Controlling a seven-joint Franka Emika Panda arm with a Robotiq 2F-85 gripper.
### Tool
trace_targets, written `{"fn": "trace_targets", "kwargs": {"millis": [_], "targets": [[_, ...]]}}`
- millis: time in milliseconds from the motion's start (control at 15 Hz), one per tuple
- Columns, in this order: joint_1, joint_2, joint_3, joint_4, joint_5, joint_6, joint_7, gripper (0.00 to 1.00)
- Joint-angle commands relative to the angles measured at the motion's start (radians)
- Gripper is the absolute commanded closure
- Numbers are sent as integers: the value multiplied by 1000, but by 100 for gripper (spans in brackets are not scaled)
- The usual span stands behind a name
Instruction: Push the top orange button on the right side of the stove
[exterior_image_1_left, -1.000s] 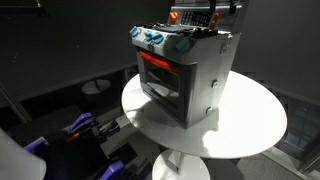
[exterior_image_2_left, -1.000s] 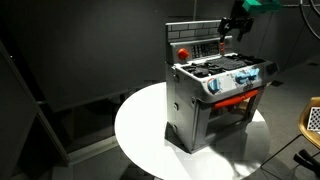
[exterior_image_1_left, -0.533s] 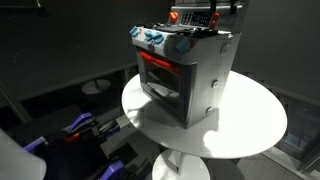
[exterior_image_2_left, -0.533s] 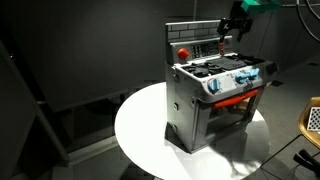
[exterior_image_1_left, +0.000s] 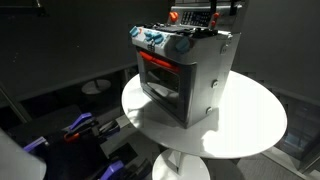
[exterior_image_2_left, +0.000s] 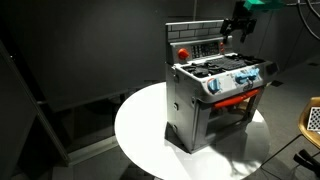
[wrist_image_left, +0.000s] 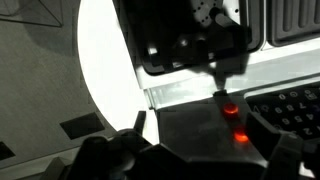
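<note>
The stove (exterior_image_1_left: 185, 75) is a silver-grey toy oven with a red-orange door handle and blue knobs. It stands on a round white table (exterior_image_1_left: 250, 130) and shows in both exterior views (exterior_image_2_left: 215, 100). My gripper (exterior_image_2_left: 238, 24) hovers at the stove's raised back panel, near its upper right end (exterior_image_1_left: 226, 8). In the wrist view, two glowing orange buttons sit one above the other on a dark panel: the top button (wrist_image_left: 228, 109) and the lower one (wrist_image_left: 241, 138). My gripper's (wrist_image_left: 205, 160) dark fingers show blurred at the bottom left and bottom right, apart and holding nothing.
The table stands on a white pedestal (exterior_image_1_left: 180, 165). The floor and surroundings are dark, with a blue and red object (exterior_image_1_left: 80, 126) low beside the table. A pale chair-like object (exterior_image_2_left: 312, 120) stands at the frame edge.
My gripper has shifted very slightly by the back panel. The stove has not moved.
</note>
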Motion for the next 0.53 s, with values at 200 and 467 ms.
{"fn": "trace_targets", "kwargs": {"millis": [200, 467], "targets": [[5, -13, -14, 10, 25, -44, 2, 0], [6, -3, -14, 19, 25, -35, 3, 0]]}}
